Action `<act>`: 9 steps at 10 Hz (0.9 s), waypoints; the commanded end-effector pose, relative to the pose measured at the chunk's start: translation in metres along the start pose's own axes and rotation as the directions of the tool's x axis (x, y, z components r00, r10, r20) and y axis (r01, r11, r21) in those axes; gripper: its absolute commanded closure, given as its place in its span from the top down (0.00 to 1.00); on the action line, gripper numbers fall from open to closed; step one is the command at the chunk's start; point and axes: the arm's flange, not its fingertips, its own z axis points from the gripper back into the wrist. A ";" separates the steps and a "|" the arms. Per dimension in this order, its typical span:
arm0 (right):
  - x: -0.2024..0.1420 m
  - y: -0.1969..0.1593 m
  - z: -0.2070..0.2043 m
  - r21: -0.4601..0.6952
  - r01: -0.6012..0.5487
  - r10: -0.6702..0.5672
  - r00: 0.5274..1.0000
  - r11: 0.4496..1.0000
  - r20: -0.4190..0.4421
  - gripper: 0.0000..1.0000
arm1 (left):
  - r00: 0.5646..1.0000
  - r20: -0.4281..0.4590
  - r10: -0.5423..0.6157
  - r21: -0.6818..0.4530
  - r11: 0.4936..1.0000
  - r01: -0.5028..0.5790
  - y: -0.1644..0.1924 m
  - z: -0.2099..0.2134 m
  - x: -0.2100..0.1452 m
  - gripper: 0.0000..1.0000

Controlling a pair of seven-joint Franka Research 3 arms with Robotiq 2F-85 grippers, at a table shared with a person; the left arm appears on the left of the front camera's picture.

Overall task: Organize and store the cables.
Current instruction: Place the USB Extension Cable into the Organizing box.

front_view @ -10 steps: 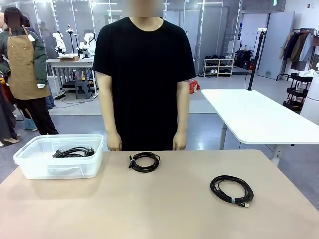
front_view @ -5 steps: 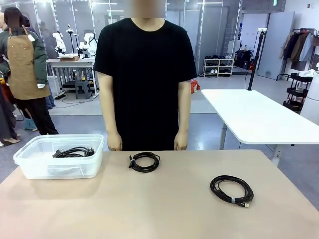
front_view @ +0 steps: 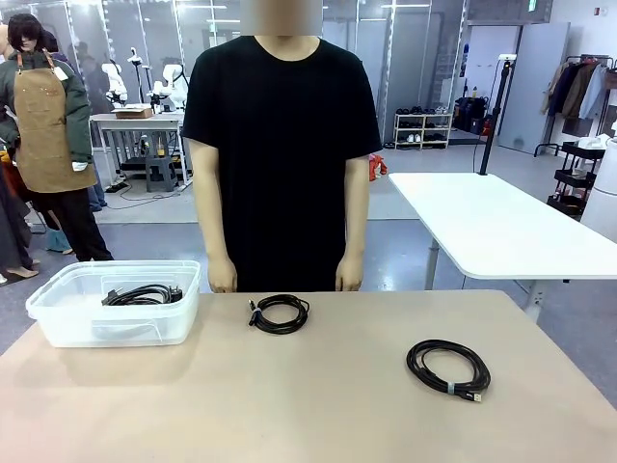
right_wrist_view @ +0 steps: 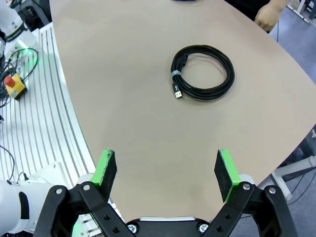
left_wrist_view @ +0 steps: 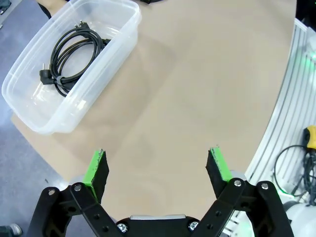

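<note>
The left claw [left_wrist_view: 157, 167] hangs released, its 2 green pads spread wide with nothing between them and bare surface [left_wrist_view: 197, 89] beneath. The right claw [right_wrist_view: 165, 168] is likewise released and empty above the same surface. Ahead of the left claw, off toward its left pad's side, sits a clear plastic bin [left_wrist_view: 29, 106]. 1 coiled cable [left_wrist_view: 74, 54] already lies flat inside it, so I judge that part of the storing done. Ahead of the right claw, a little toward its right pad's side and well apart from the fingertips, a second coiled cable [right_wrist_view: 202, 73] lies loose on the surface, bound by a small band with a plug end showing. Farther out, across from both claws and roughly between them in the front view, a third, smaller coil [front_view: 280, 313] lies near the far edge. It is just in front of the person [front_view: 280, 145], whose hands hang down and touch nothing. By my reckoning 1 of 3 cables is stored and 2 are left, each to be picked up and carried to the bin. Neither claw touches a cable, so no pick-up looks under way.
</note>
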 end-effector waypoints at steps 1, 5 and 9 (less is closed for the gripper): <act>0.016 0.007 0.010 -0.041 -0.021 0.019 0.999 0.999 -0.047 1.00 | 1.000 0.006 -0.016 -0.008 1.000 0.016 0.001 -0.001 -0.001 1.00; 0.084 0.017 -0.037 0.044 -0.163 0.169 0.946 0.986 -0.275 1.00 | 1.000 0.006 -0.016 -0.008 1.000 0.016 0.001 -0.001 -0.001 1.00; 0.103 0.029 -0.062 0.122 -0.216 0.243 0.925 0.969 -0.293 1.00 | 1.000 0.006 -0.016 -0.008 1.000 0.016 0.001 -0.001 -0.001 1.00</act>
